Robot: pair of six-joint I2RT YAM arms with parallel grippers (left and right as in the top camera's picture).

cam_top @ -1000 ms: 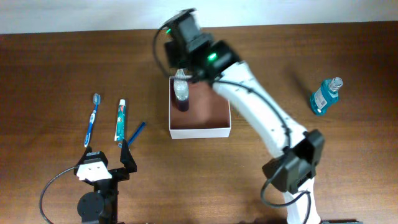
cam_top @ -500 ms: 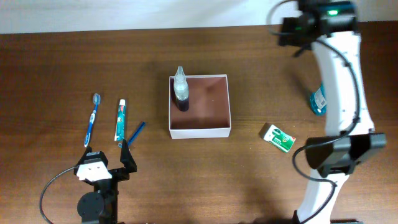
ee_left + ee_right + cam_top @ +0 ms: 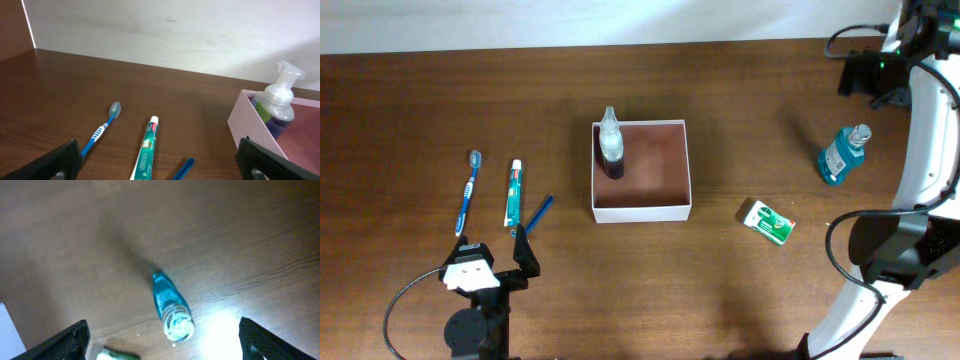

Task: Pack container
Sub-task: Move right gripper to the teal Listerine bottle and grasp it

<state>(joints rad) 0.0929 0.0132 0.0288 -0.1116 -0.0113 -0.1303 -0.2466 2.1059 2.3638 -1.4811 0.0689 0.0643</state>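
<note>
Right pincer swung from container to bottle.

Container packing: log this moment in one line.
container: pump bottle inside | blue bottle, green packet, toothbrush, toothpaste outside | left jaws open, empty | right jaws open, empty

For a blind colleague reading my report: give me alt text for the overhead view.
From above, a wooden table holds a shallow white container with a pump bottle in its far-left corner. Left of it lie a toothbrush, toothpaste tube and small blue stick; right of it, a green packet and a blue bottle near the right arm.
</note>
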